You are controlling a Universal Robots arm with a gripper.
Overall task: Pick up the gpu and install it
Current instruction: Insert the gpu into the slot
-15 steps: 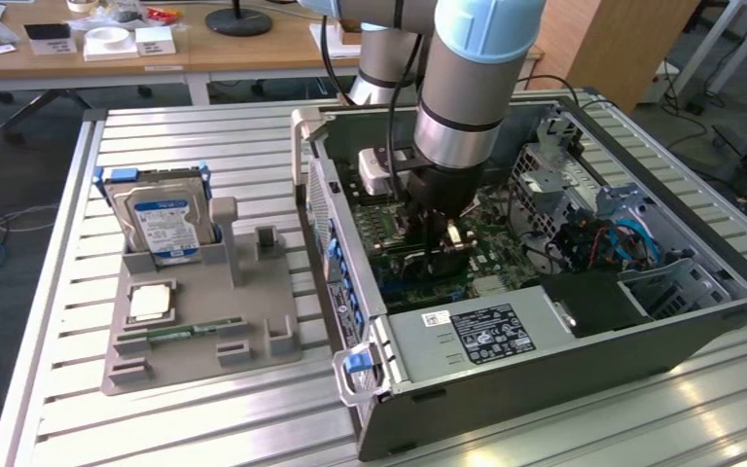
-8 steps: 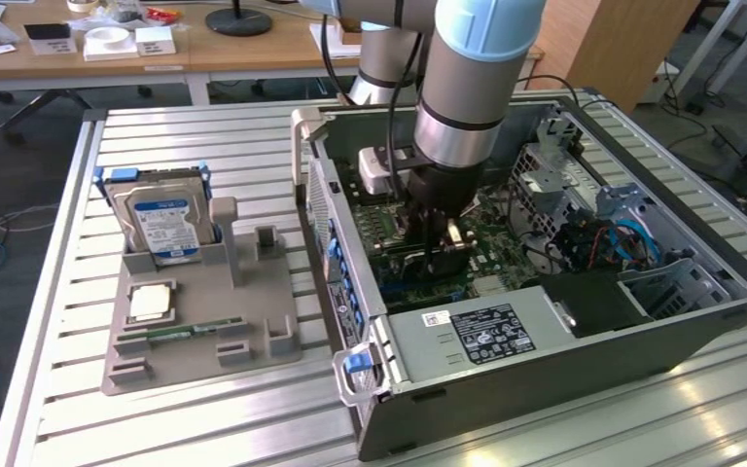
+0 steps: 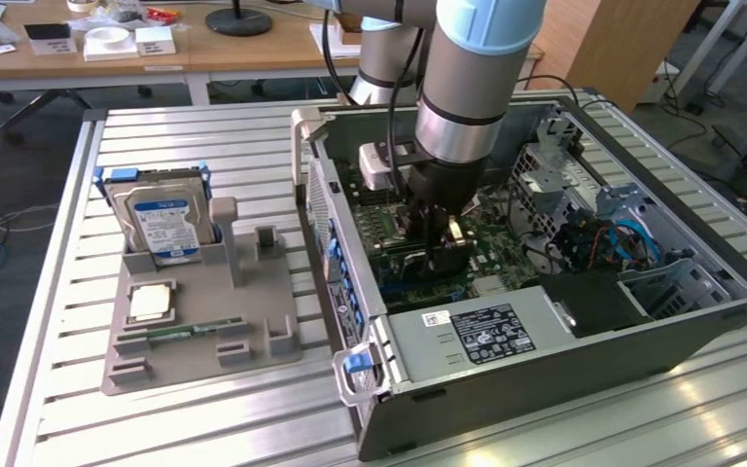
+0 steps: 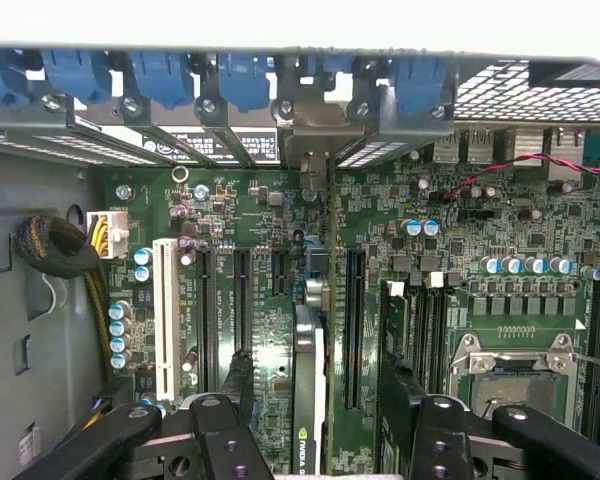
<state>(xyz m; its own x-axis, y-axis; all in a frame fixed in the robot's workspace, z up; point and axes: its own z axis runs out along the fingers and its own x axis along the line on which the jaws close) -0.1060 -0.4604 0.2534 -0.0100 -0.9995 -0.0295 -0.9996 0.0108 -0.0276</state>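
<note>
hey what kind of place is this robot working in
Probably a robotics lab or workshop bench for PC assembly: an open computer case on a slatted metal table, a gray parts tray holding a hard drive, office desks behind.

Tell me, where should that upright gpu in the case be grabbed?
By its top edge, from straight above, pinching the two flat faces. The gpu stands on edge on the motherboard, thin, with slots close on both sides.

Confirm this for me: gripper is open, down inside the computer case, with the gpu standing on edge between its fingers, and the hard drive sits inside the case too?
Not the hard drive: the exterior view shows it on the grey holder outside the computer case. The rest holds: the gripper is open inside the case, the gpu on edge between its fingers.
</note>
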